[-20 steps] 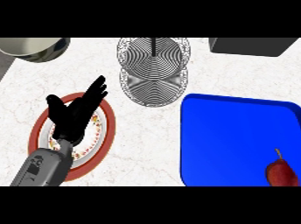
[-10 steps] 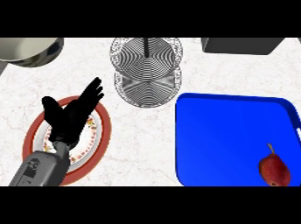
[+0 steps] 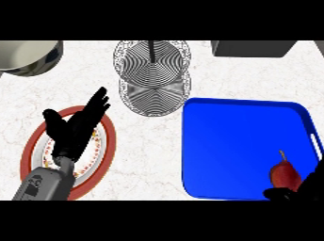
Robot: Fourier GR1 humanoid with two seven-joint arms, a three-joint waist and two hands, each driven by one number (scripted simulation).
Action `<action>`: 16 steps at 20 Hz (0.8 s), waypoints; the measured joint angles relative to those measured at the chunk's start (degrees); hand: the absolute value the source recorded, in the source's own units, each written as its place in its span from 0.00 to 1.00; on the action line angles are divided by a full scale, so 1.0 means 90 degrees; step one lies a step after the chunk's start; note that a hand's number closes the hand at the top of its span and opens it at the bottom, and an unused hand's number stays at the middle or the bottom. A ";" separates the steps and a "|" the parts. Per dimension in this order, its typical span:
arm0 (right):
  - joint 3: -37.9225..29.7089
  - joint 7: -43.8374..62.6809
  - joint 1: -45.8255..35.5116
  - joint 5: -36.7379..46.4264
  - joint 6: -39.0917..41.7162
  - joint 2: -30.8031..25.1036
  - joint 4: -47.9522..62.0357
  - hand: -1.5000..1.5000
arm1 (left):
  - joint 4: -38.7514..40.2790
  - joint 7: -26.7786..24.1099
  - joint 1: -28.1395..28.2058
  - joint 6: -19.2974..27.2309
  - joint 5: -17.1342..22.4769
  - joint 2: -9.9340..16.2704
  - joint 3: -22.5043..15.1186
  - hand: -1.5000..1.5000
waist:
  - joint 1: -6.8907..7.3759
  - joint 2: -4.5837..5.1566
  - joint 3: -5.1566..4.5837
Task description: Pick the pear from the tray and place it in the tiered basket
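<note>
Pear (image 3: 284,174) lies in the tray (image 3: 241,141), in its near right corner, stem pointing away from the robot. It's dark red and rests on the blue floor, close to the tray's right rim.

Right hand (image 3: 318,184) comes in at the tray's near right corner, just beside the pear. Only part of it shows (the rest is cut off by the view's edge). Thumb sits at the tray's near rim, fingers rise to the right of the pear; they look spread and fairly straight, so the hand is wide and holds nothing. I can't tell whether it touches the pear; the black shape meets the fruit's lower right side in this view.

Left hand (image 3: 73,127) is well left of the tray, over a plate (image 3: 31,146) with a red rim and patterned inner band. Fingers are straight and fanned out, pointing up and toward the tray, thumb out to the left. Wide, nothing in it. Grey forearm (image 3: 45,183) runs down from it to the view's lower edge.

Basket (image 3: 153,75) (wire, tiered, seen from above as two overlapping rings with a central post) stands just beyond the tray's far left corner, its lower ring nearly meeting that corner.

Bowl (image 3: 22,55) is far left of the tray at the counter's back edge. A dark box (image 3: 254,48) sits behind the tray's far side.
</note>
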 measured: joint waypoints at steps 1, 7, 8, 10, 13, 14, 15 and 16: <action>0.0013 -0.0024 -0.0031 0.0144 0.0040 0.0164 0.0038 0.00 | 0.0057 -0.0046 0.0026 -0.0019 0.0000 0.0001 0.0030 0.50 | -0.0013 0.0005 0.0015; -0.0355 -0.0278 -0.0121 0.0606 0.0241 0.0822 0.0275 0.00 | 0.0057 0.0013 -0.0002 0.0056 -0.0101 -0.0101 0.0053 0.50 | -0.0067 0.0009 0.0055; -0.0452 -0.0329 -0.0174 0.0639 0.0261 0.0911 0.0340 0.00 | 0.0044 0.0094 -0.0054 0.0034 -0.0084 -0.0083 0.0086 0.50 | -0.0071 0.0008 0.0056; -0.0614 -0.0418 -0.0214 0.0735 0.0253 0.1077 0.0484 0.00 | -0.0055 0.0133 -0.0024 0.0019 -0.0105 -0.0050 0.0116 0.50 | -0.0069 0.0000 0.0049; -0.0898 -0.0534 -0.0259 0.0758 0.0278 0.1218 0.0542 0.00 | -0.0181 0.0219 0.0023 0.0016 -0.0117 -0.0066 0.0145 0.50 | -0.0075 -0.0003 0.0051; -0.1005 -0.0571 -0.0324 0.0751 0.0309 0.1263 0.0586 0.00 | -0.0114 0.0143 0.0039 -0.0075 -0.0095 -0.0037 0.0198 0.50 | -0.0078 -0.0001 0.0054; -0.1153 -0.0642 -0.0383 0.0715 0.0285 0.1294 0.0711 0.00 | -0.0119 0.0164 0.0034 -0.0095 -0.0093 -0.0026 0.0230 0.50 | -0.0076 -0.0003 0.0050; -0.1247 -0.0708 -0.0393 0.0690 0.0229 0.1323 0.0822 0.00 | -0.0107 0.0132 0.0068 -0.0096 -0.0108 -0.0072 0.0221 0.50 | -0.0077 -0.0013 0.0036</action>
